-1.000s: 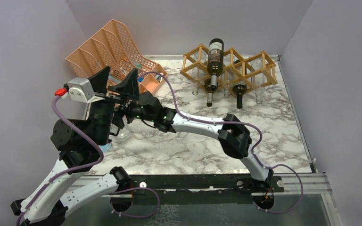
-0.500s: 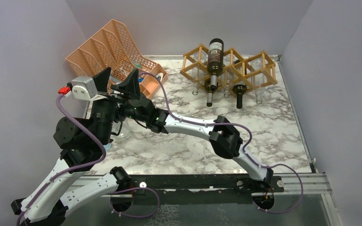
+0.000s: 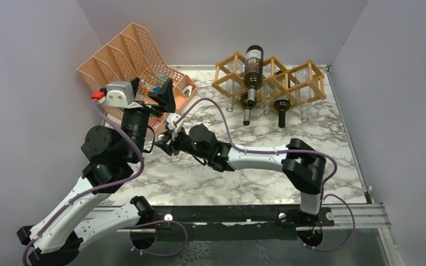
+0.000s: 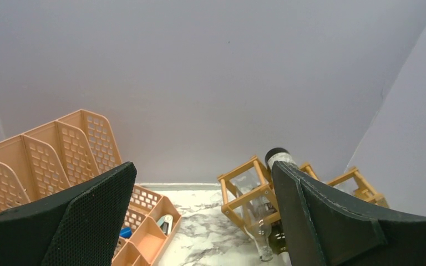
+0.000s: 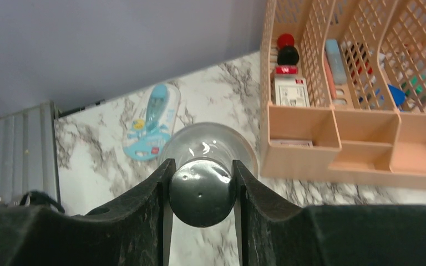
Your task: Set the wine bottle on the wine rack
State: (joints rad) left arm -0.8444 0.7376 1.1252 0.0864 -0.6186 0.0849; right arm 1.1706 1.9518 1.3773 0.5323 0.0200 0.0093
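— Glass under a dark cap fills the right wrist view: the wine bottle (image 5: 208,145), seen from straight above, with its cap pinched between the two fingers of the right end effector (image 5: 201,172).

— What's different from a second ago?

— The left arm has dipped slightly and swung off toward the peach organizer (image 3: 138,55). The left end effector (image 4: 202,172) is spread wide, holds nothing and points at the back wall. The right arm has drawn its wrist toward the middle of the tabletop (image 3: 321,133) and pushed its elbow out to the right.

— So the bottle is the right arm's alone now?

— That's how I read it (the left looks to be clearing out of the way). The bottle is upright just beside the organizer, near a blue-and-white packet (image 5: 148,123). Whether its foot has left the marble I cannot tell.

— And the wine rack (image 3: 269,80)?

— Well apart, at the back right, with dark bottles (image 3: 252,69) already lying in it. The carry across is not yet done.
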